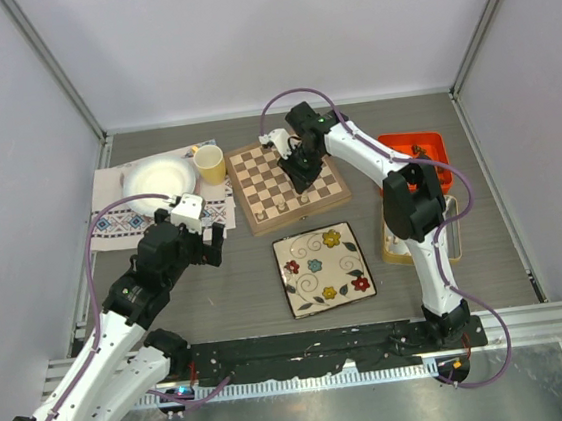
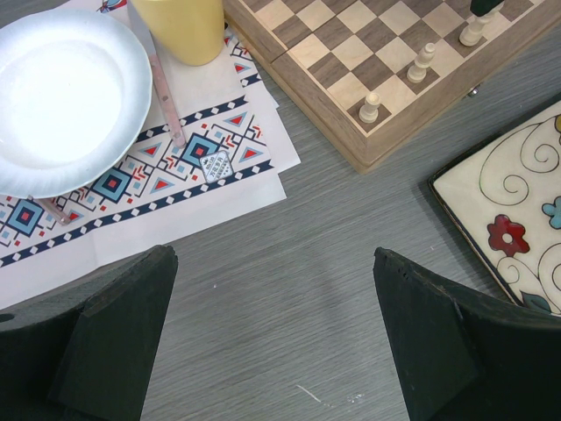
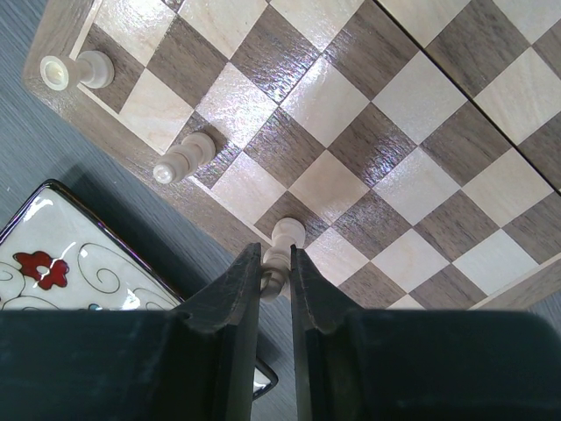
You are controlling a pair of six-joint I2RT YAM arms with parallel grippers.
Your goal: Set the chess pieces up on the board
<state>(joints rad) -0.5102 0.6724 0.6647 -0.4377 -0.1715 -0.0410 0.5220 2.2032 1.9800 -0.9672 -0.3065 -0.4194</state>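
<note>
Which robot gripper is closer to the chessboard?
Right. The right gripper is over the chessboard edge, pinching a pale piece. The left gripper hangs open over the table, beside the chessboard.

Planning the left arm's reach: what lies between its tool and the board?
Only bare grey table, shown in the left wrist view, separates the left tool from the board.

grey table (image 1: 229,286) | on it: board (image 1: 258,185) | floral plate (image 1: 322,269) | patterned cloth (image 1: 112,228) | orange tray (image 1: 409,139)
</note>
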